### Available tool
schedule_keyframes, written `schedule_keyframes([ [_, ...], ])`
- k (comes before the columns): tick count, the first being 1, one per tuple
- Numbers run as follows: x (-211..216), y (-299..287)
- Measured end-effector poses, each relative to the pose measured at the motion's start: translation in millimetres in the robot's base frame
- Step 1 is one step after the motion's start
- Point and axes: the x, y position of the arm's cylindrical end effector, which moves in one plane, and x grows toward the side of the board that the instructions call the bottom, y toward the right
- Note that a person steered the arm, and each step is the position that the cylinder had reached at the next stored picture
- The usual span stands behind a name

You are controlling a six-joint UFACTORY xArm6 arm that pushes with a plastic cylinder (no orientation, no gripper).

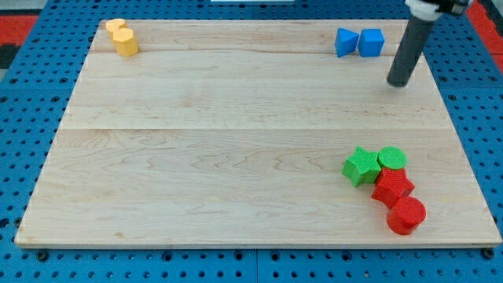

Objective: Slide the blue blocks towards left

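Observation:
Two blue blocks sit side by side at the view's top right of the wooden board: a blue angular block on the left and a blue cube touching it on the right. My tip is on the board to the right of and below the blue cube, a short gap apart from it. The dark rod rises from the tip toward the view's top right.
Two yellow blocks sit at the top left corner. At the bottom right, a green star-shaped block, a green cylinder, a red star-shaped block and a red cylinder cluster together.

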Motion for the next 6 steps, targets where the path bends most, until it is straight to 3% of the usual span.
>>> schedule_keyframes([
  [2, -65, 33],
  [4, -64, -147],
  [6, -113, -119],
])
